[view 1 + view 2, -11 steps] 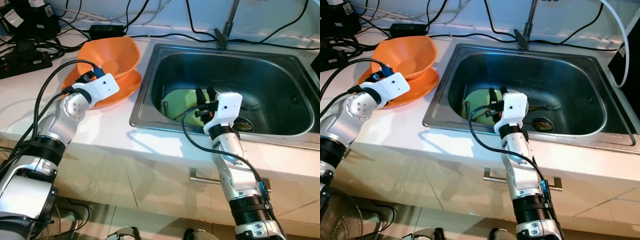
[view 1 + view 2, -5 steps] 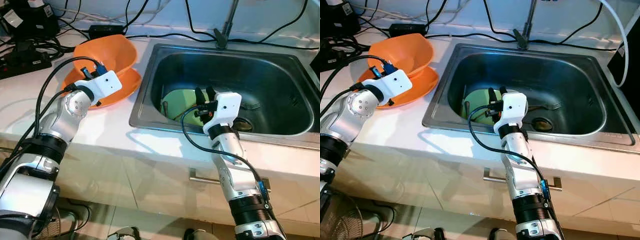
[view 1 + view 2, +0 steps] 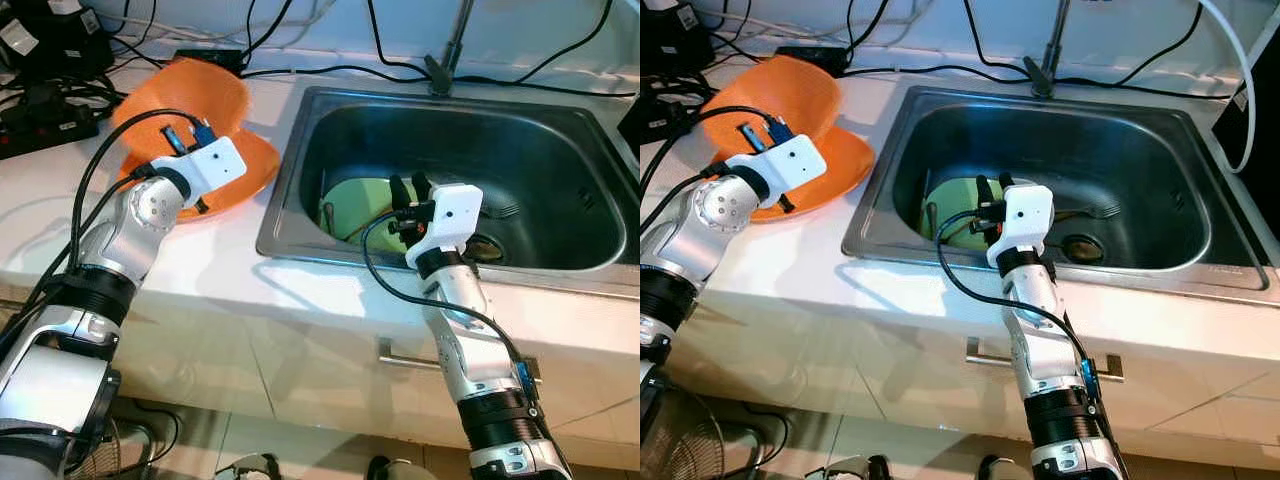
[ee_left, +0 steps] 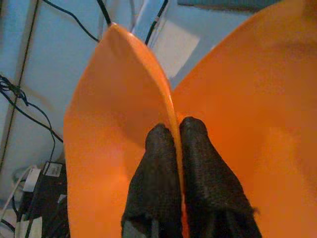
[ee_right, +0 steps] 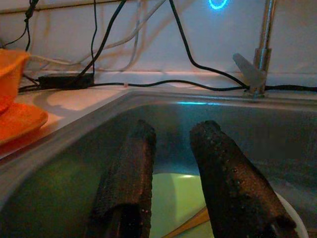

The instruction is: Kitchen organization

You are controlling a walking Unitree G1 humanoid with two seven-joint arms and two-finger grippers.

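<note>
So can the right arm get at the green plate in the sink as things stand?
Probably yes: the right gripper hangs open inside the sink, just above the green plate, with nothing between them.

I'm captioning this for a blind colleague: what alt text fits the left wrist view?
The left gripper pinches the thin rim of a tilted orange bowl, one black finger on each side. An orange plate lies beyond it, with black cables on the white counter.

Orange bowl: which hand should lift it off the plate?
Left. The left hand is already shut on the orange bowl, tilting it above the plate. The right hand hangs open over the sink.
</note>
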